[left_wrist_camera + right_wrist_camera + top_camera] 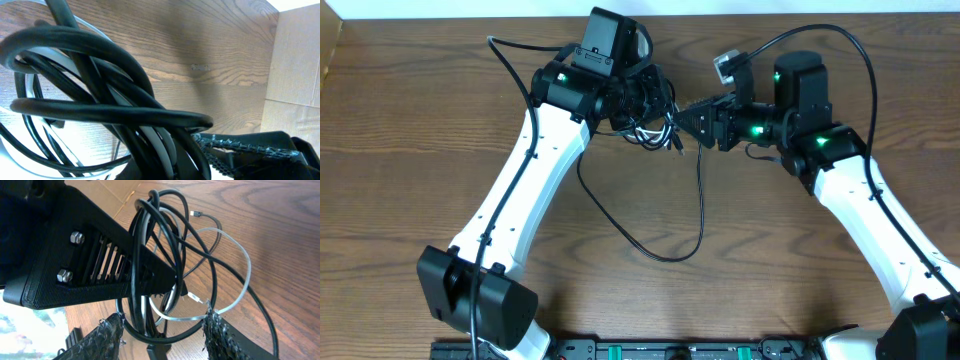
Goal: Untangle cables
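The cables (650, 130) form a tangled bundle of black cords and one white cord, held up at the far middle of the table. My left gripper (655, 105) is shut on the bundle, and the cords fill the left wrist view (100, 115). One long black cable (665, 257) hangs from the bundle and loops toward the near side of the table. My right gripper (688, 122) points left at the bundle. In the right wrist view its fingers (165, 332) are open around a black loop (145, 255) and the white cable (240, 255). The cords wrap around the left gripper's finger (100, 265).
The wooden table (800, 280) lies under both arms. Cardboard stands at the table's far left edge (328, 50) and shows in the left wrist view (295, 60). A black equipment rail (670, 350) runs along the near edge.
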